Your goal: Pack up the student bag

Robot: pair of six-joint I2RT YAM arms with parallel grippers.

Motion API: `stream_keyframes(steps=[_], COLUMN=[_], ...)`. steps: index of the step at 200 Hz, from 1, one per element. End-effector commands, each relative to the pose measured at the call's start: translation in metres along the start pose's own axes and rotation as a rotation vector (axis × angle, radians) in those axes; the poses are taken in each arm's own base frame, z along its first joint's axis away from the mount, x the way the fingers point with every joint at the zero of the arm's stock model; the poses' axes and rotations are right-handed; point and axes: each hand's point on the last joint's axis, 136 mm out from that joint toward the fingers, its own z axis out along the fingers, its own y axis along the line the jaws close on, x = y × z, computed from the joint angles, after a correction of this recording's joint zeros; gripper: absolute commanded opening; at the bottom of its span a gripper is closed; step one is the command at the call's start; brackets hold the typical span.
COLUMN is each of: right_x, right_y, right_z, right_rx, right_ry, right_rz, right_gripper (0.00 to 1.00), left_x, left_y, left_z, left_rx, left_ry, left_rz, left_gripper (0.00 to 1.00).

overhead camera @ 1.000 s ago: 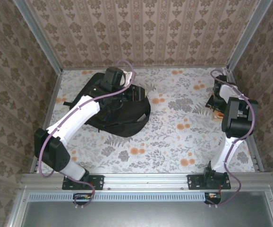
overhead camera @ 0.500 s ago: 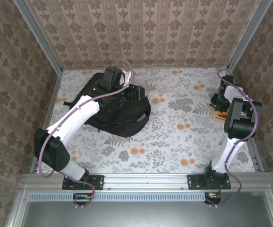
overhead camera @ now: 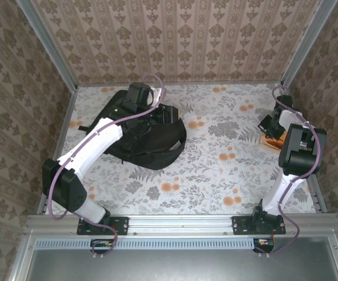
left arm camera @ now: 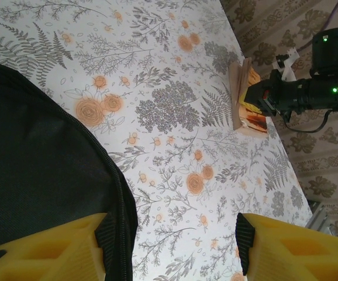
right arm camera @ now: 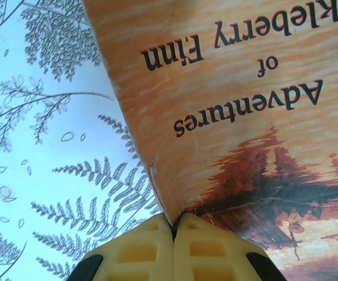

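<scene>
The right gripper (right arm camera: 173, 225) has just snapped shut, its yellow fingers (right arm camera: 137, 252) now pressed together on the lower corner of the paperback (right arm camera: 257, 117), The Adventures of Huckleberry Finn, over at the right edge of the flowered table (overhead camera: 216, 175). So the pick is on, though a pinch on so thin a corner looks liable to slip or bend the cover. Well apart from it, on the table's left half, lies the student bag (overhead camera: 151, 143). The left gripper (left arm camera: 173, 231) hovers at its rim, jaws apart and clamping nothing, the bag's edge just beside one finger. Open tabletop lies between paperback and bag. The left arm (overhead camera: 93, 143) stretched over the bag looks like the one obstacle to dropping it in. Beyond stands the patterned wall (overhead camera: 186, 41).
</scene>
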Motion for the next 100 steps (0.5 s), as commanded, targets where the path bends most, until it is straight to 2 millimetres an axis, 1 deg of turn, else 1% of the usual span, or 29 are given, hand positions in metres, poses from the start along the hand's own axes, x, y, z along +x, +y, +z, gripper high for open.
stream_keyframes(steps=[1,10,30,62,83,100], right_x=[0.052,0.059,0.084,0.126,0.152,0.164], right_y=[0.019,0.026,0.042,0.064,0.075,0.084], right_z=[0.011,0.009,0.004,-0.008,-0.015,-0.022], right_rx=[-0.103,-0.142,-0.237,-0.355,-0.418,-0.486], right_ry=[0.154,0.152,0.171,0.213,0.256,0.288], right_rz=[0.057,0.080,0.134,0.164,0.162,0.185], right_gripper=[0.00,0.00,0.00,0.00,0.00,0.00], left_x=[0.002,0.004,0.008,0.017,0.025,0.032], left_y=[0.007,0.010,0.011,0.006,-0.006,-0.020], left_z=[0.008,0.010,0.017,0.032,0.050,0.064], left_rx=[-0.005,-0.011,-0.015,-0.005,0.054,0.091], left_ry=[0.010,0.018,0.040,0.089,0.142,0.192], left_rz=[-0.009,-0.011,-0.003,0.026,0.005,0.005], left_gripper=[0.59,0.59,0.59,0.60,0.59,0.59])
